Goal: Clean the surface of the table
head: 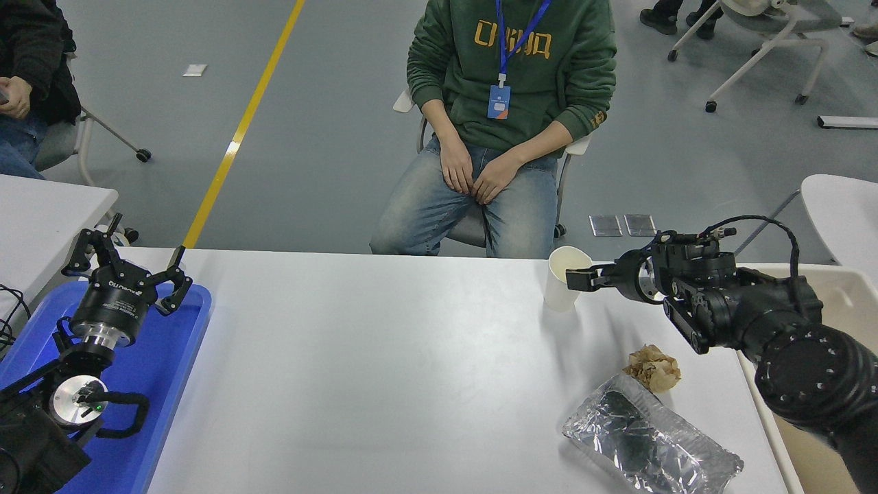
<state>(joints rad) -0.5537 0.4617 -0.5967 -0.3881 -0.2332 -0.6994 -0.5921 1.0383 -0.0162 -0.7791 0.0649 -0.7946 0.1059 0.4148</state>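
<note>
Right gripper (575, 278): fingers are wide open beside the paper cup (565, 278).
Table surface (384, 370): lying below the fingers.
Advice: you are not needing to open wider before grasping.
Left gripper (127, 264): fingers apart, parked.
</note>
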